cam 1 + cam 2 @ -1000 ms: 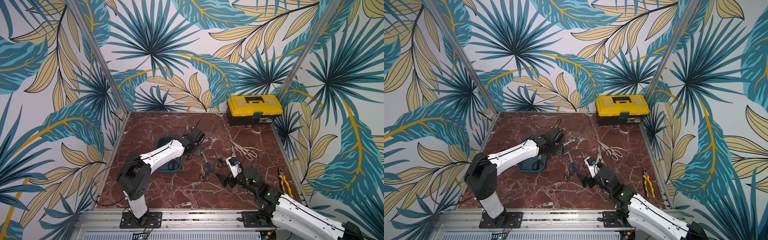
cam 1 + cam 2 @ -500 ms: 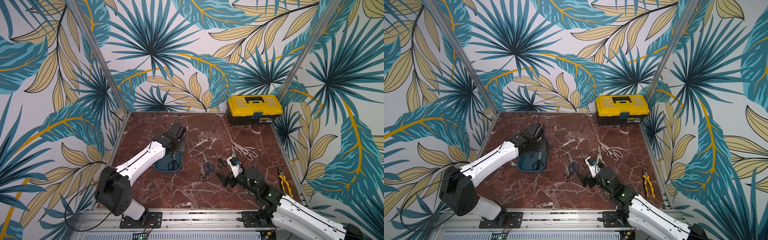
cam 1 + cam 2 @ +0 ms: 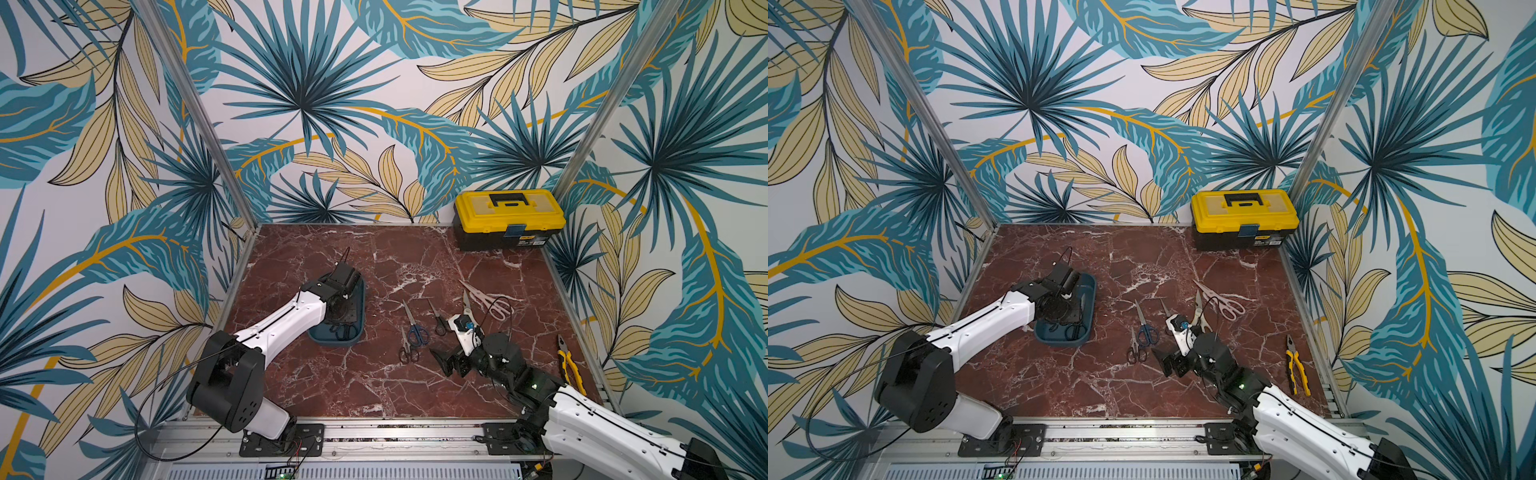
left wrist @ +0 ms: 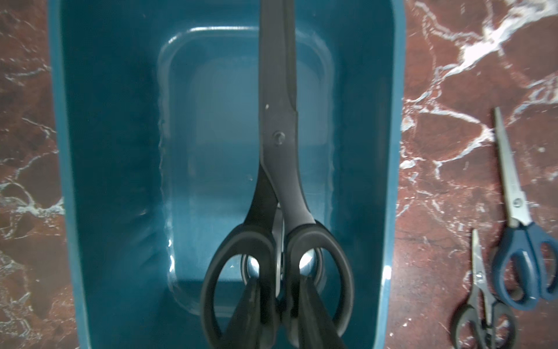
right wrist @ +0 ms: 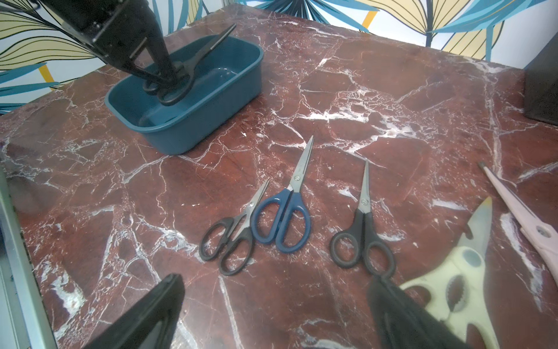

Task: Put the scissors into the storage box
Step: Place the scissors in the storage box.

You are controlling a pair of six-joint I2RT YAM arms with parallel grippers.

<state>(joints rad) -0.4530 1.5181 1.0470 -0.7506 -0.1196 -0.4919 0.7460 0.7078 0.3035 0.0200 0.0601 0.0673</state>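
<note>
Left wrist: scissors [image 4: 277,136] along box's [image 4: 114,151] length

Dark teal storage box [image 5: 196,133], lidless with rounded corners, sits upright on the desk [image 5: 332,75]. Large black scissors [image 4: 277,136], blades closed, are tilted inside it. Their handles are low at one end, clamped in the left tool [image 4: 280,284], and the tip pokes above the far rim. Five pairs lie flat on the desk, apart from the box:
- blue-handled scissors [image 5: 283,223], closed
- small black scissors [image 5: 229,244], just beside the blue handle
- mid black scissors [image 5: 362,241], closed
- cream-white shears [image 5: 459,272], partly hidden
- pale pink scissors [image 5: 528,223], cut off at the frame edge
</note>
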